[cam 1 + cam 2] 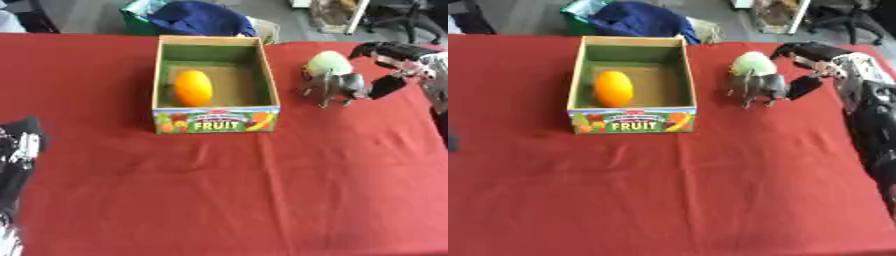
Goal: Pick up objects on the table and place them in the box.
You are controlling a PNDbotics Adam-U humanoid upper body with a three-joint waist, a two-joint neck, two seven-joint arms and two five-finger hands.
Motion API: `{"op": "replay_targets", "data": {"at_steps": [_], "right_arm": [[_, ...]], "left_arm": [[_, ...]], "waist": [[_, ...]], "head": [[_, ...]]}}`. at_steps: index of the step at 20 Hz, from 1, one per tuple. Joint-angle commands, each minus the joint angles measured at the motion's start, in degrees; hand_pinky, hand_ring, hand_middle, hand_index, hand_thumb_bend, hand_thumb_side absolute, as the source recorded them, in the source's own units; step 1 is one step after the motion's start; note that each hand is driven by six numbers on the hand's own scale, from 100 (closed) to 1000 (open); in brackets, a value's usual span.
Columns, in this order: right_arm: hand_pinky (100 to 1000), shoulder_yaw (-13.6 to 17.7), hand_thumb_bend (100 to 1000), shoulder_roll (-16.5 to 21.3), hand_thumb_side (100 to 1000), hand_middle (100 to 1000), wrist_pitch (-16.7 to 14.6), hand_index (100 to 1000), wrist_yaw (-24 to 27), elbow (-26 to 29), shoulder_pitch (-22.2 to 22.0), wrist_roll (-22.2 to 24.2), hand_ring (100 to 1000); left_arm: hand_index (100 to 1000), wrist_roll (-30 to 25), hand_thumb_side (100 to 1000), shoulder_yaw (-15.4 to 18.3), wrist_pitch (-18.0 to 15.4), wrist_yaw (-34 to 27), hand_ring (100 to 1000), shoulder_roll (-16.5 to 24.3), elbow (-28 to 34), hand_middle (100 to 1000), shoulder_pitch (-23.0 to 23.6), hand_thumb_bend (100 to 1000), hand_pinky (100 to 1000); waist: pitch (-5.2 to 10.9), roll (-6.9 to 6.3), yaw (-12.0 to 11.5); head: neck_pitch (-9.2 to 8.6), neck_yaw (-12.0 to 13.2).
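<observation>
Left hand [19,150] idle at 9 o'clock, finger state cannot be told; box [262,75] at 12 o'clock, holding an orange fruit [192,87] (already placed); pale green object [752,63] at 2 o'clock on the red table [227,190], just right of the box, with right hand [765,86] open beside it. Judgement: lift clear of the box wall before moving left, then lower beside the orange fruit.

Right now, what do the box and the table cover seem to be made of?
The box: likely cardboard, with plain green inner walls and a glossy printed front reading FRUIT. The table cover: probably red cloth, matte, with soft creases across its surface.
</observation>
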State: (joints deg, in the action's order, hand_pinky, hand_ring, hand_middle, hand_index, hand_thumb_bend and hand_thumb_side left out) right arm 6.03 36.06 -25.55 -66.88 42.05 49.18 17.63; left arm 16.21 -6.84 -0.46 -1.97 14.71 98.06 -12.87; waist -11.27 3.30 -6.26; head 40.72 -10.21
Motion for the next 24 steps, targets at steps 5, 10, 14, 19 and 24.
{"op": "replay_targets", "data": {"at_steps": [5,10,14,19,24], "right_arm": [[825,0.48,439,-0.23,548,904,4.54,949,-6.46,-3.06,2.75,-8.83,917],[828,-0.25,446,-1.21,569,907,3.28,940,-9.32,-5.86,3.31,-8.66,922],[828,-0.43,456,-1.44,563,896,1.91,930,-9.78,-6.23,3.37,-6.63,919],[755,-0.07,186,-1.64,442,664,2.63,621,-10.43,-5.21,3.25,-9.80,760],[733,0.57,100,-1.37,300,630,3.22,464,-8.79,-3.57,2.88,-14.69,732]], "left_arm": [[622,-0.01,520,0.42,0.03,0.12,591,1.14,0.64,549,-0.38,296,605],[622,-0.07,520,0.38,0.03,0.09,591,1.06,0.66,549,-0.49,296,605],[622,-0.09,520,0.37,0.03,0.08,591,1.08,0.65,549,-0.51,296,605],[622,-0.12,521,0.35,0.03,0.09,591,1.07,0.63,549,-0.54,296,605],[623,-0.11,519,0.38,0.03,0.12,591,1.09,0.66,549,-0.57,296,606]], "waist": [[1.03,-0.29,-0.11],[0.96,-0.33,-0.27],[0.93,-0.28,-0.31],[0.95,-0.27,-0.37],[0.96,-0.28,-0.34]], "head": [[-0.25,-0.28],[-0.26,-0.35],[-0.25,-0.40],[-0.37,-0.46],[-0.43,-0.35]]}}
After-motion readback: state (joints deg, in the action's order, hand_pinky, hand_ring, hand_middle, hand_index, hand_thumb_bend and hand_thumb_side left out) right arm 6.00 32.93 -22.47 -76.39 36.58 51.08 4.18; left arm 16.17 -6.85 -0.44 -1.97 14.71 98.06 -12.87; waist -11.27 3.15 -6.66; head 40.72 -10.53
